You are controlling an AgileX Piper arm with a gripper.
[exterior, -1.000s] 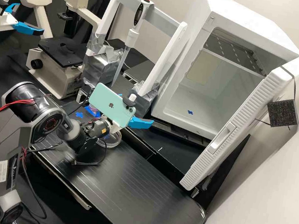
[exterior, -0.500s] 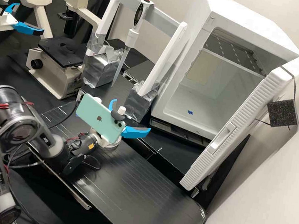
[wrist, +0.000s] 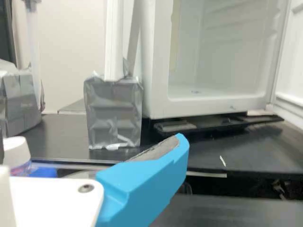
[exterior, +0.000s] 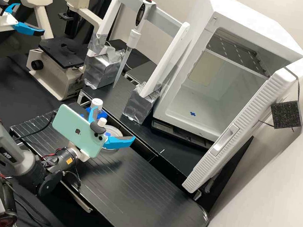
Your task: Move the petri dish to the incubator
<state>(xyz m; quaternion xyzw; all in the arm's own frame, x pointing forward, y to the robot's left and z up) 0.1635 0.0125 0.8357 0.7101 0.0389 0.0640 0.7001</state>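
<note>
1. The petri dish (exterior: 117,131) is round, so it has no long axis to read; it lies flat on the black bench (exterior: 136,187), its broad faces level and its rim running all round.
2. In the high view its outline sits across the gap between the fingers of the gripper (exterior: 114,122), partly hidden by the finger nearer the incubator. Whether that finger touches it, I can't tell.
3. The fingers stand wide apart, with nothing clamped between them.
4. A blue tape mark (exterior: 107,134) shows within the dish's outline, between the fingers.
5. Just beside the other finger is an upright bottle (exterior: 96,103) with a white cap, and blue around its base.
6. On the arm's side of the fingers, a pale green phone (exterior: 79,129) is mounted at a tilt.
7. The surface around the fingers is black with fine pale lines; past them a dark gap separates it from another black surface (exterior: 157,139).
8. Well apart from the fingers, on that far side, the white incubator (exterior: 207,19) stands with its door (exterior: 238,130) open, a rack inside and a blue cross on its floor.
9. Also beyond the fingers, a pipette (exterior: 133,37) hangs tip down from a white stand (exterior: 167,61) on foil-wrapped feet, with a microscope (exterior: 53,70) near it.
</note>
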